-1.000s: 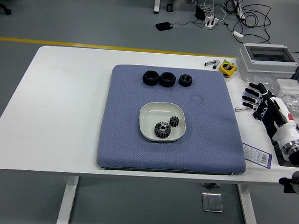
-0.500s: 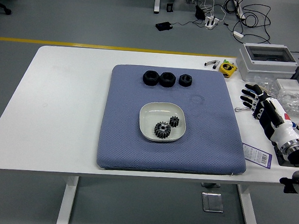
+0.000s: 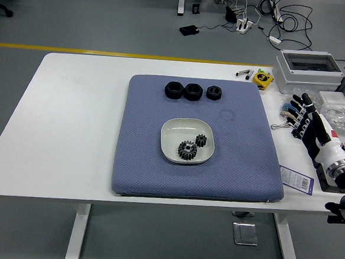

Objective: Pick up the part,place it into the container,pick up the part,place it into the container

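Two gears (image 3: 191, 147) lie touching in the white dish (image 3: 171, 132) at the middle of the blue mat (image 3: 242, 152). The right hand (image 3: 304, 118) hangs off the mat's right edge, fingers spread, empty. Both placements appear complete; the next move is to draw the right hand farther right, leaving alone the three black parts (image 3: 193, 91) near the mat's far edge.

Dark gears (image 3: 190, 147) in white bowl (image 3: 172, 132), blue textured mat (image 3: 242, 152).

Two gears (image 3: 191, 146) in one bowl (image 3: 171, 133), three black rings (image 3: 193, 91) on one mat (image 3: 241, 158)
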`<action>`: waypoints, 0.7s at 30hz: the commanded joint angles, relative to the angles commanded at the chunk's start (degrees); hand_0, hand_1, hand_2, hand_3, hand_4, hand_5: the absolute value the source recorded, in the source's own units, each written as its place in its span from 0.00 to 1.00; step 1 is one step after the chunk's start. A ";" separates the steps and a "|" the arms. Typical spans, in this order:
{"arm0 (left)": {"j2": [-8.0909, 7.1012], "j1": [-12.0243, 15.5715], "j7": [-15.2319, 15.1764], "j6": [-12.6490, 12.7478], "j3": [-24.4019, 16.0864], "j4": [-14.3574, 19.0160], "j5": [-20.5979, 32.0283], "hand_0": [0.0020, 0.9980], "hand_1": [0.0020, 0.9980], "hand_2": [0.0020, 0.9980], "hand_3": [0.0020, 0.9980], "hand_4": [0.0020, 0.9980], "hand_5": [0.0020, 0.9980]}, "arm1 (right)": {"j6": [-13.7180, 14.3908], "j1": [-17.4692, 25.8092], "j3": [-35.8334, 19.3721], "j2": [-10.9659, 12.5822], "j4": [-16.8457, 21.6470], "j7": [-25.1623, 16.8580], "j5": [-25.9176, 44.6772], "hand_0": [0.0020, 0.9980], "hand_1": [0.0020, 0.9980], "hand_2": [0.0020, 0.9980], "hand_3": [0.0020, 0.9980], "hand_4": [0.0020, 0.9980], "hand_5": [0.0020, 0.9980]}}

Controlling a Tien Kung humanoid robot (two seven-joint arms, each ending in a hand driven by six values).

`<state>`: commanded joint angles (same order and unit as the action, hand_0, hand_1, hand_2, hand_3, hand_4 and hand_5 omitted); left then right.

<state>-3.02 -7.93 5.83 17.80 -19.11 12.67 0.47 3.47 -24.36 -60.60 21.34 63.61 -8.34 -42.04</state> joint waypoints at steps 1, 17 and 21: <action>0.01 -0.01 0.01 0.01 -0.02 0.00 -0.03 0.53 0.55 0.68 0.60 0.58 0.57 | 0.30 -0.01 0.05 0.00 0.02 -0.21 0.36 1.00 1.00 1.00 1.00 1.00 1.00; -0.08 -0.06 -0.02 -0.06 0.13 0.01 0.04 0.53 0.55 0.67 0.60 0.59 0.57 | 4.77 -0.33 -0.55 0.14 0.59 -4.27 6.06 1.00 0.91 0.89 0.94 1.00 1.00; -0.14 -0.15 0.07 -0.06 0.04 0.03 -0.20 0.53 0.55 0.67 0.60 0.59 0.57 | 6.72 -0.46 -0.25 0.19 0.94 -5.20 6.71 1.00 0.91 0.89 0.94 1.00 1.00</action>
<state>-3.16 -8.08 5.89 17.74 -19.07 12.70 0.27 10.18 -24.81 -60.85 21.53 64.56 -13.54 -35.34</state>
